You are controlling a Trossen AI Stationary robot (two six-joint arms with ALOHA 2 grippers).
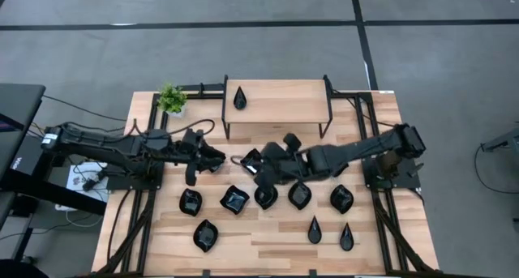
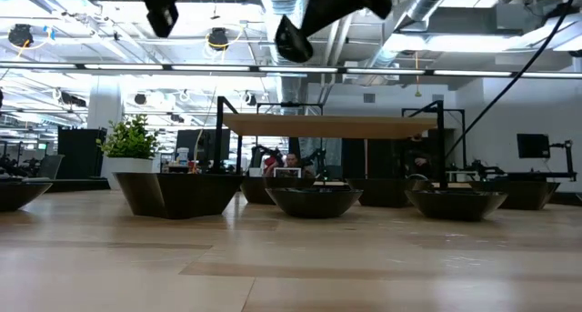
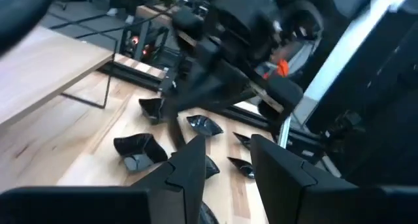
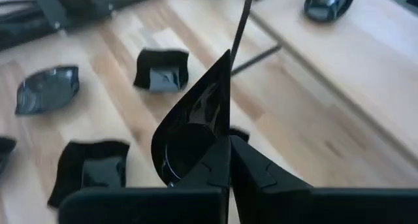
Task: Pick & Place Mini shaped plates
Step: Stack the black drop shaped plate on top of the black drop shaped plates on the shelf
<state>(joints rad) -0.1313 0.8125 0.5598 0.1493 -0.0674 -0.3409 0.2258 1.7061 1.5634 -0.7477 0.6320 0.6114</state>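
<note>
- The wooden table (image 1: 268, 233) fills the scene, light planks with black framing down both sides.
- On its far half stands a raised wooden shelf (image 1: 280, 100) on thin black legs, and one teardrop plate (image 1: 240, 98) sits on the shelf's left end.
- The left arm reaches in from the left side, its left gripper (image 1: 212, 158) hanging above the table just left of centre; its two dark fingers (image 3: 277, 178) stand parted with nothing between them.
- The right arm comes in from the right, and the right gripper (image 4: 228, 160) is up over the middle of the table, near the shelf's front edge.
- Its jaws are pinched tight on the rim of a glossy black teardrop dish (image 4: 192, 129), which it carries tilted on edge, clear of the tabletop.
- Below and in front of the arms, a row of mini shaped plates (image 1: 235, 199) lies across the table's middle, wavy squares and rounded leaf shapes set apart from each other.
- Nearer the front edge lie a leaf-shaped dish (image 1: 205, 235) on the left and two narrow teardrops (image 1: 314, 230) on the right.
- A small green potted plant (image 1: 171, 99) stands at the far left corner, beside the shelf.
</note>
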